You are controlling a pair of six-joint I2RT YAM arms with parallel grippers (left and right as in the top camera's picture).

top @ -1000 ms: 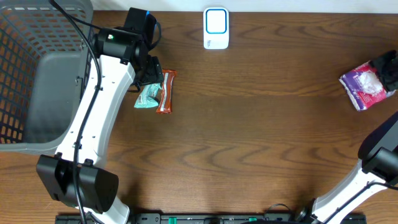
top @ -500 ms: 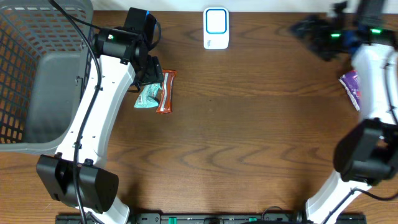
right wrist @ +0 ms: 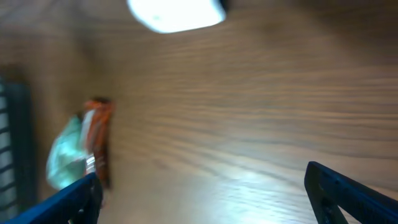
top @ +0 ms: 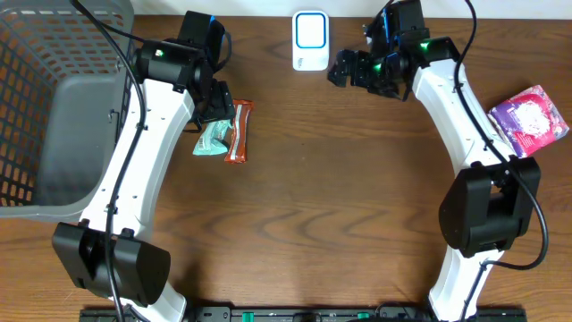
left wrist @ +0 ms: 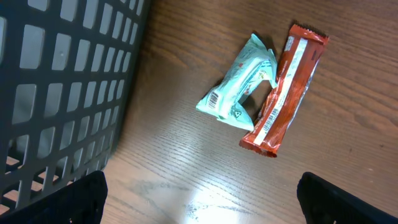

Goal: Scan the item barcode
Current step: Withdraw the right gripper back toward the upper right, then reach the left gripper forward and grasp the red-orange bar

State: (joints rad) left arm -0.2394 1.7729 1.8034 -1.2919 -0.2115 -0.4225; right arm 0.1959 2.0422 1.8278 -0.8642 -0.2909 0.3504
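Note:
The white scanner with a blue face (top: 310, 40) stands at the back middle of the table; it is a white blur (right wrist: 177, 12) in the right wrist view. A mint-green packet (top: 213, 138) (left wrist: 239, 87) and a red bar (top: 238, 132) (left wrist: 286, 90) lie side by side, barcodes showing. My left gripper (top: 217, 107) (left wrist: 202, 208) hovers over them, open and holding nothing. My right gripper (top: 344, 70) (right wrist: 205, 199) is open and empty just right of the scanner. A purple packet (top: 529, 122) lies at the far right.
A grey mesh basket (top: 54, 107) (left wrist: 62, 81) fills the left side, right next to the green packet. The right arm's white links arch from the front right up across the table's right half.
The right arm has swung from the far right to beside the scanner, opening and leaving the purple packet on the table. The left arm has not moved.

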